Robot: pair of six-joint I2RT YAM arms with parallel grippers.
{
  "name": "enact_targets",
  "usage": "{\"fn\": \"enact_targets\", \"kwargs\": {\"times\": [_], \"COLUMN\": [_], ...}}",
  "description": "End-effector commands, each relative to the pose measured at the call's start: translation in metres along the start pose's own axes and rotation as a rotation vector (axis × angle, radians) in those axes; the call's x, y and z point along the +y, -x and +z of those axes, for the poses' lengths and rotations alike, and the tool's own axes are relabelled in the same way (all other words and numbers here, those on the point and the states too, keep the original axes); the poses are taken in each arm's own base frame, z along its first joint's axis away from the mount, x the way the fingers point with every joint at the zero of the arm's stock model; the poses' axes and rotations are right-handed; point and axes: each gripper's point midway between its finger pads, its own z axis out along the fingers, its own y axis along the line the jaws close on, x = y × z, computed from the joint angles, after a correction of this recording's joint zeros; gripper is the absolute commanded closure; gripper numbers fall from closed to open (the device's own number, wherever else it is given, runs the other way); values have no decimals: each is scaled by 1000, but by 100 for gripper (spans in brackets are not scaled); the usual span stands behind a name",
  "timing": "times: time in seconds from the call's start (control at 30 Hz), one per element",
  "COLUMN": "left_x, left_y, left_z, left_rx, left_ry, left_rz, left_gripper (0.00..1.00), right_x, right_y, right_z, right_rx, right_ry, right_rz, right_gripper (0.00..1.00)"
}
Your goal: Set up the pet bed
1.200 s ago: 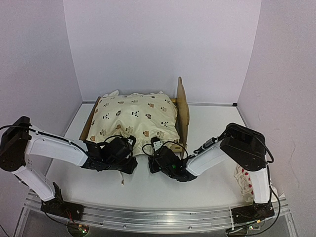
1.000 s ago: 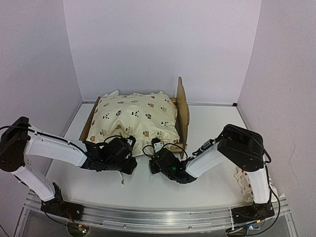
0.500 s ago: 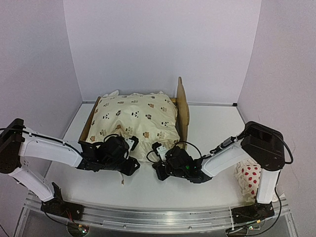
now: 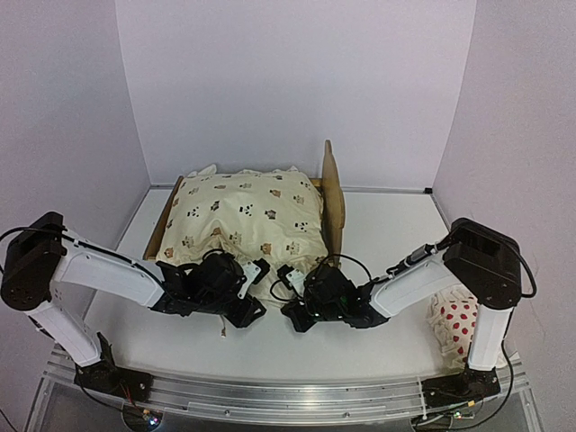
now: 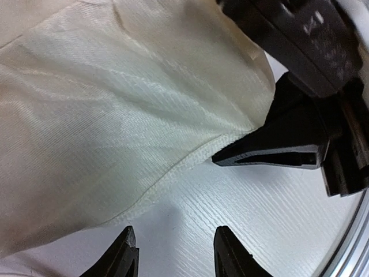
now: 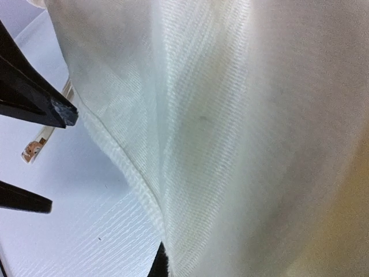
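The pet bed [image 4: 335, 193] stands at the back centre, its curvy plywood end board showing on the right. A cream animal-print cushion [image 4: 247, 216] covers it, and its ruffle hangs over the near edge. My left gripper [image 4: 255, 306] sits low on the table under that edge. In the left wrist view it [image 5: 177, 254] is open, with bare table between the fingertips and the ruffle hem [image 5: 173, 173] just beyond. My right gripper [image 4: 292, 310] faces it closely. In the right wrist view it [image 6: 164, 266] is shut on the ruffle [image 6: 230, 144], which drapes over it.
A white pillow with red dots [image 4: 454, 319] lies at the right, by the right arm's base. A loose tie end [image 4: 222, 333] rests on the table below the left gripper. White walls close in the table on three sides.
The left gripper has opened wider and slid right towards the right gripper. The right arm swung its elbow outwards, uncovering the dotted pillow.
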Motion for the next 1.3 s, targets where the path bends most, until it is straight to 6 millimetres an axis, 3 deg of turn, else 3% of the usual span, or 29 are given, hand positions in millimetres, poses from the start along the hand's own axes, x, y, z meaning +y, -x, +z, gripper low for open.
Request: {"fn": "enact_targets", "kwargs": {"times": [0.0, 0.3, 0.93, 1.27], "left_x": [-6, -6, -9, -16], "left_y": [23, 23, 20, 10], "left_z": [7, 14, 68, 83], "left_rx": [-92, -167, -70, -15], "left_ry": [-18, -10, 21, -36], "left_rz": [153, 388, 756, 805], "left_gripper": [54, 51, 54, 67], "right_x": [12, 9, 19, 20], "right_y": [10, 18, 44, 52], "right_z": [-12, -22, -29, -29], "right_rx": [21, 62, 63, 52], "right_ry": [113, 266, 384, 389], "right_rz": [10, 105, 124, 135], "right_gripper": [100, 100, 100, 100]}}
